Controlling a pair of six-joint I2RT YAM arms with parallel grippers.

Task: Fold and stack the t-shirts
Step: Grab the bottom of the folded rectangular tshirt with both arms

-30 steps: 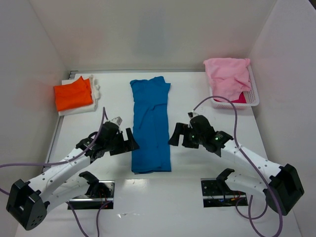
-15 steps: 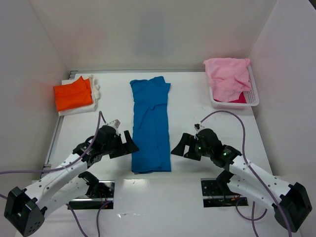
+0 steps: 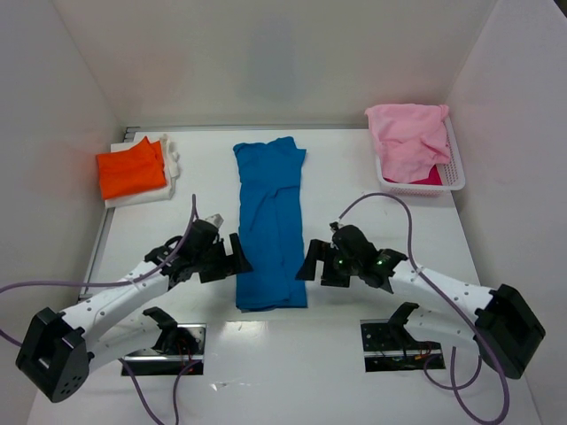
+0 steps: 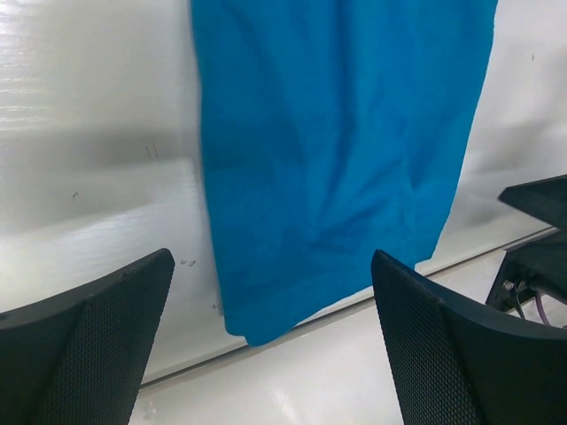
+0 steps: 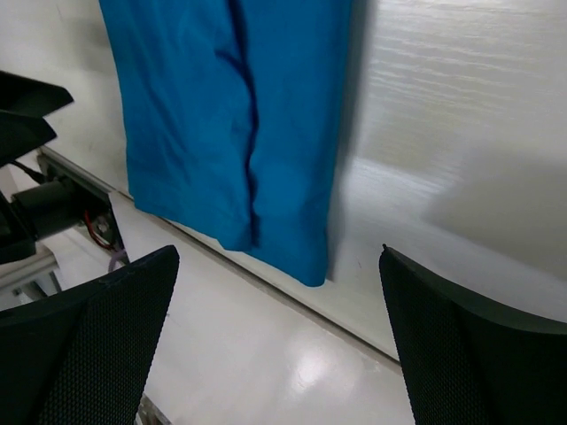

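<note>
A bright blue t-shirt point(image 3: 270, 226) lies folded into a long strip down the middle of the table, its near end by both grippers. My left gripper point(image 3: 232, 258) hovers open at the strip's near left edge; the left wrist view looks down on the blue cloth point(image 4: 337, 150) and its near corner. On the other side my right gripper point(image 3: 309, 261) hovers open at the near right edge, with the blue cloth point(image 5: 239, 124) ahead of its fingers. An orange t-shirt point(image 3: 131, 168) sits folded at the back left. A pale pink t-shirt point(image 3: 409, 140) is heaped in the basket.
The white plastic basket point(image 3: 454, 175) stands at the back right, with something deep pink under the pink tee. The orange tee rests on a folded white cloth point(image 3: 170, 159). Two base plates point(image 3: 390, 341) sit at the near edge. White walls enclose the table.
Only the right gripper has drawn nearer along the blue strip toward its near end. The right one dipped nearest and came back slightly, closer to the cloth's edge. The shirts have not moved.
</note>
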